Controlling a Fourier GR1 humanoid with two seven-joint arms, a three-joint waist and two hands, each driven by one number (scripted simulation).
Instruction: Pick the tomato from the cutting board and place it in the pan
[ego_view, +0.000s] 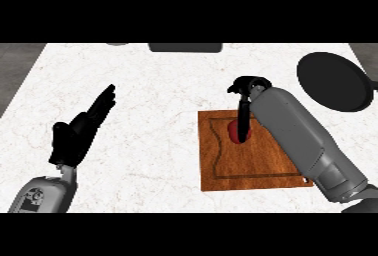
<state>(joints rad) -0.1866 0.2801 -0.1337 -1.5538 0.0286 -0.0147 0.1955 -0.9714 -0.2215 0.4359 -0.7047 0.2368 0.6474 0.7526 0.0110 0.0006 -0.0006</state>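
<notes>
Fingers of the right robot hand (244, 107) reached down onto the tomato (235, 131) on the cutting board (251, 167), not yet curled around it for lifting toward the pan (334, 81), while the left robot hand (85, 127) rested open beside the board.

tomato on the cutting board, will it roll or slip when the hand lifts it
The tomato looks round and smooth, so it may roll on the flat cutting board if nudged. The right hand hides most of it, so whether it might slip is unclear.

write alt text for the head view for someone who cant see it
The robot's right hand reaches down onto a red tomato on a wooden cutting board. A black pan sits at the white counter's far right; the left hand rests open at left.
</notes>
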